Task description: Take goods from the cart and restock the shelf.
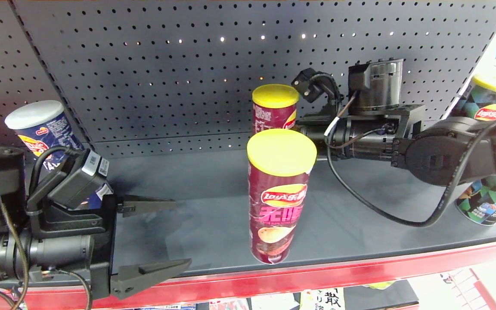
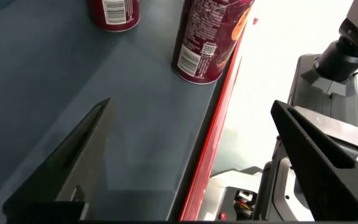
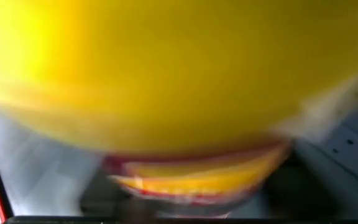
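Note:
Two maroon chip cans with yellow lids stand on the grey shelf (image 1: 196, 219). The front can (image 1: 279, 193) stands upright near the red front edge, free of both grippers. The rear can (image 1: 274, 107) stands behind it by the pegboard, with my right gripper (image 1: 302, 129) opening at it from the right; its yellow lid (image 3: 166, 68) looms close in the right wrist view. My left gripper (image 1: 182, 232) hangs open at the shelf's front left, holding nothing, a good way left of the front can (image 2: 207, 37). The left gripper (image 2: 188, 115) straddles the shelf edge.
A blue can with a white lid (image 1: 41, 129) leans at the far left behind my left wrist. A green-patterned can with a yellow lid (image 1: 487, 103) stands at the right behind my right arm. The pegboard wall (image 1: 187, 64) closes the back. The red lip (image 1: 360, 269) marks the front.

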{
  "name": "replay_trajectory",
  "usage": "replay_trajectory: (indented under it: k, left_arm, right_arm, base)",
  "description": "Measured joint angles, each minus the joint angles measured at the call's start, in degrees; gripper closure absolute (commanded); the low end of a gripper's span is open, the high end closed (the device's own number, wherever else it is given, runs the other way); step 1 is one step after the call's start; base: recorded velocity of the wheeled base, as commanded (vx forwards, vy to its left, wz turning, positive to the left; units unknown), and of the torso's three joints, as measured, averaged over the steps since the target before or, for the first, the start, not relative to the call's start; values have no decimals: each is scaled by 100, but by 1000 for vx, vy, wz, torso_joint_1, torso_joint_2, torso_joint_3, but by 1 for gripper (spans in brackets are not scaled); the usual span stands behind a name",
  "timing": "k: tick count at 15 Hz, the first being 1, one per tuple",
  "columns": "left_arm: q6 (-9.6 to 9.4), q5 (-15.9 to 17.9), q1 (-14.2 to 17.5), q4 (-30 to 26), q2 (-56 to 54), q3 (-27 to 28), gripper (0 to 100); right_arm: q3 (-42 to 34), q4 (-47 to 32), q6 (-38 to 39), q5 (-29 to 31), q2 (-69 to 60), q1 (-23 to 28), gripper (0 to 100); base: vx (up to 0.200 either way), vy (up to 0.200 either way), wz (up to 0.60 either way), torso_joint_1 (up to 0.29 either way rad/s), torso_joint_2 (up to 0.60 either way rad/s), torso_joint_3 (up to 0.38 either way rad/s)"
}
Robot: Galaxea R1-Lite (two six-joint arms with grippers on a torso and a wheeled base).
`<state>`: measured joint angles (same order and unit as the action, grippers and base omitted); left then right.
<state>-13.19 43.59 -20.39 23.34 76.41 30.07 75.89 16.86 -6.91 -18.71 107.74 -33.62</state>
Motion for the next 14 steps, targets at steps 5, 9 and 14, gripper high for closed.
replay_trajectory:
  k: [5,9,14]
  left_arm:
    - [-16,-7,-7,0,46,22,0]
    - [-46,-257,-71,7,241,112,0]
    - [-57,-651,-430,11,689,547,0]
  right_arm:
    - [-566,-6,16,18,-380,13,0]
    - [-1189,-13,185,243,-887,102,0]
    - [-2217,-15,205,369,-1742,278,0]
  base:
    - [0,0,0,0,0,0]
    - [0,0,0,0,0,0]
    - [0,0,0,0,0,0]
